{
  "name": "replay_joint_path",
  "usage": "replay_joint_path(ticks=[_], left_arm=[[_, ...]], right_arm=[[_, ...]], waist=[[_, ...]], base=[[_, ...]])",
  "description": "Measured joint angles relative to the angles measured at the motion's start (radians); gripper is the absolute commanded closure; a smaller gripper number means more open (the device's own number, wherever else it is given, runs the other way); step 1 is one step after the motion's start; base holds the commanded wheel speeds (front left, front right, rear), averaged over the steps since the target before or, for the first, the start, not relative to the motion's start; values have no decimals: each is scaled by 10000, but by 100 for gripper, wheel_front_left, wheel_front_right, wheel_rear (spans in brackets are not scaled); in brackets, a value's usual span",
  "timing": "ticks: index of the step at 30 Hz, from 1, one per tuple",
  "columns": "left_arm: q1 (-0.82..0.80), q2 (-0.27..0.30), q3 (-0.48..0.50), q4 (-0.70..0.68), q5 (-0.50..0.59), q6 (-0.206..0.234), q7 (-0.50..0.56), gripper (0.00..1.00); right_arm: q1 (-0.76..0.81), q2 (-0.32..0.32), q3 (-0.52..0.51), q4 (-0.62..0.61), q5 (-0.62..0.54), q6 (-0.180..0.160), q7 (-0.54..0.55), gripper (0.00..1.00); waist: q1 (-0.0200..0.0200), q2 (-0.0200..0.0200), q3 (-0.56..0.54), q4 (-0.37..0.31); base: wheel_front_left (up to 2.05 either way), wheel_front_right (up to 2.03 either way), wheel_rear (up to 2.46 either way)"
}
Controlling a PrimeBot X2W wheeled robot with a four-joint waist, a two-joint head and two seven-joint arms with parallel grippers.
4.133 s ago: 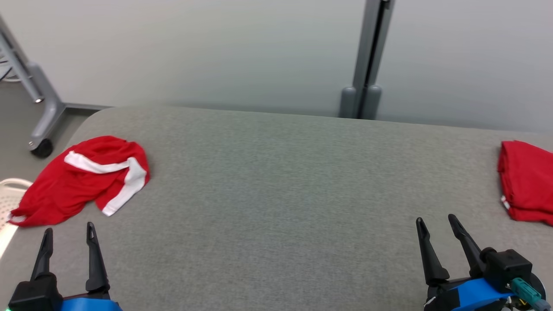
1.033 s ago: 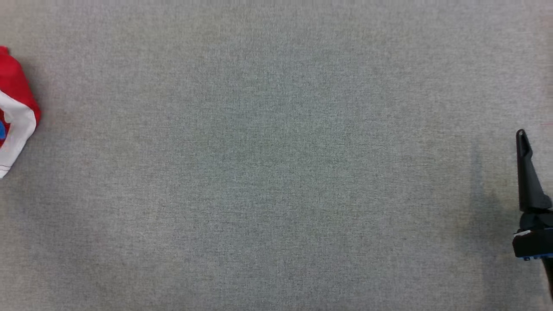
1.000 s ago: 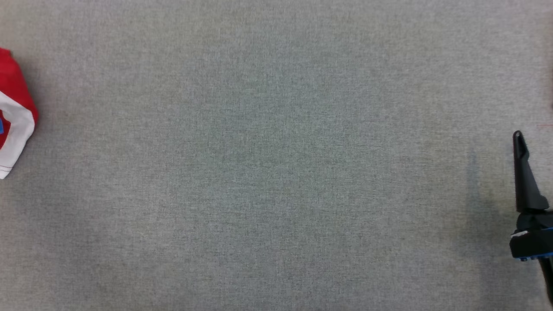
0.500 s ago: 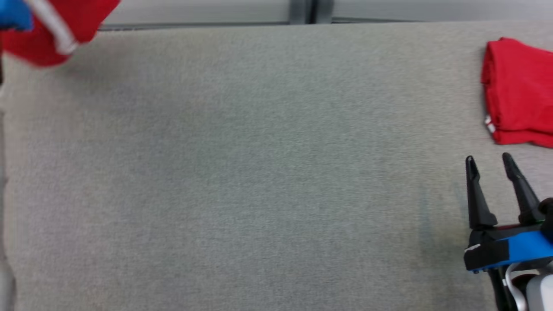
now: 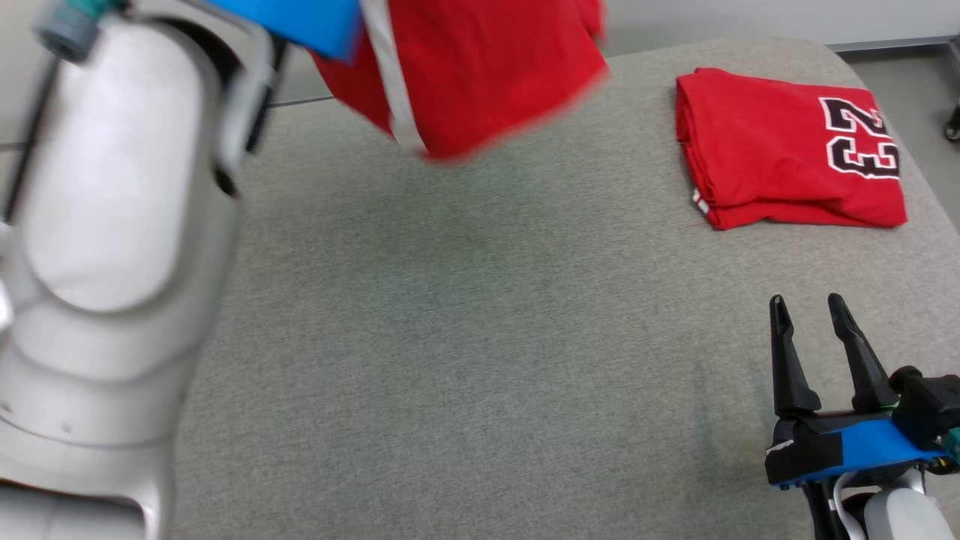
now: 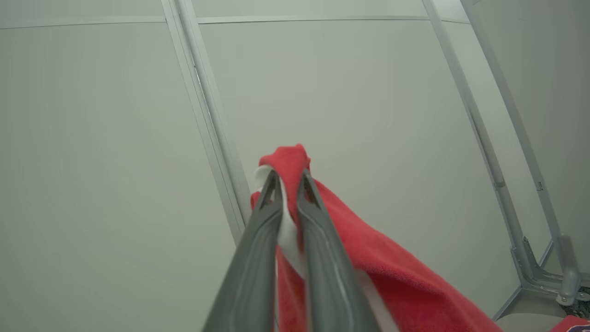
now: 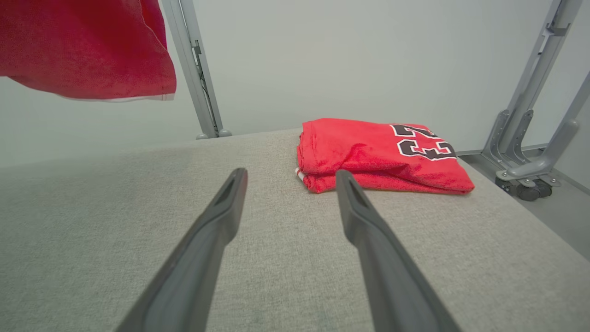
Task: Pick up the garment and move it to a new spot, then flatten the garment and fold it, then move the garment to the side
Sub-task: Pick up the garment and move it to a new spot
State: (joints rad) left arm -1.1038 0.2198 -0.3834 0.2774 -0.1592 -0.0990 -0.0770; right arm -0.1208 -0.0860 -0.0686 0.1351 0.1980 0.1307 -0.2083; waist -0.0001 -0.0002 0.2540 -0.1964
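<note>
Left gripper [image 6: 286,179] is seen in the left wrist view with its fingers pressed together on a red-and-white fold of the garment [image 6: 368,267], which is held aloft against the pale wall panels [image 6: 92,138] and trails down to the near right. In the head view the garment is found at the far middle, blurred, hung clear above the grey table [image 5: 450,337], with the pale left forearm [image 5: 112,225] at the near left. The right gripper [image 5: 807,300] is held empty, fingers apart, at the near right, and a folded jersey [image 5: 787,150] is laid at the far right. The garment is thus placed far and to the left of the right gripper; its long axis appears to run downward from the pinch, though the blur leaves this uncertain. Bare table is left below it for the set-down, and the left arm is the nearer one. In the right wrist view the garment's hem is shown at the upper left, off the table. Four seconds earlier the garment was crumpled on the table's left beside an open left gripper; it has since been lifted, and the head camera has been turned.
</note>
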Motion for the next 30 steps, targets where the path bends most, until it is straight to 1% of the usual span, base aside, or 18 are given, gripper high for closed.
replay_joint_path(ticks=[2, 5, 10, 15, 20, 21, 22, 23, 27, 30], left_arm=[[428, -219, -198, -196, -125, 17, 102, 100], [1346, -397, -437, -247, -230, 151, 138, 100], [3418, -617, -836, 84, -441, 510, 6, 100], [5199, -725, -1304, 1030, -692, 525, -244, 100], [6235, -1037, -1718, 1956, -988, 435, -566, 100], [6320, -1064, -1783, 2105, -953, 422, -596, 84], [6350, -1083, -1799, 2219, -953, 430, -702, 55], [6348, -1110, -1779, 2284, -984, 470, -823, 0], [6251, -1189, -1645, 2286, -1035, 648, -1290, 0], [6208, -1020, -1375, 2044, -1043, 886, -1528, 0]], right_arm=[[-7, 15, 19, 102, 31, 0, -65, 0], [-81, 63, 117, 228, 46, 0, -138, 0], [-163, 132, 219, 426, 67, 0, -232, 0], [-162, 151, 263, 537, 88, 0, -309, 0], [-172, 127, 318, 688, 138, 0, -324, 0], [-174, 130, 345, 711, 140, 0, -326, 0], [-172, 127, 364, 732, 144, 0, -332, 0], [-171, 130, 380, 756, 144, 0, -336, 0], [-81, 123, 383, 849, 128, 0, -334, 0], [108, 121, 360, 880, 98, 0, -307, 0]], waist=[[0, 0, -32, -157], [1, 0, -52, -308], [1, 1, -135, -421], [1, 2, -169, -413], [1, 2, -261, -244], [1, 2, -305, -198], [2, 2, -362, -146], [1, 2, -435, -88], [1, 1, -842, 197], [0, 1, -1168, 425]], base=[[0, 0, 0], [0, 0, 0], [0, 0, 0], [0, 0, 0], [0, 0, 0], [0, 0, 0], [0, 0, 0], [0, 0, 0], [0, 0, 0], [0, 0, 0]])
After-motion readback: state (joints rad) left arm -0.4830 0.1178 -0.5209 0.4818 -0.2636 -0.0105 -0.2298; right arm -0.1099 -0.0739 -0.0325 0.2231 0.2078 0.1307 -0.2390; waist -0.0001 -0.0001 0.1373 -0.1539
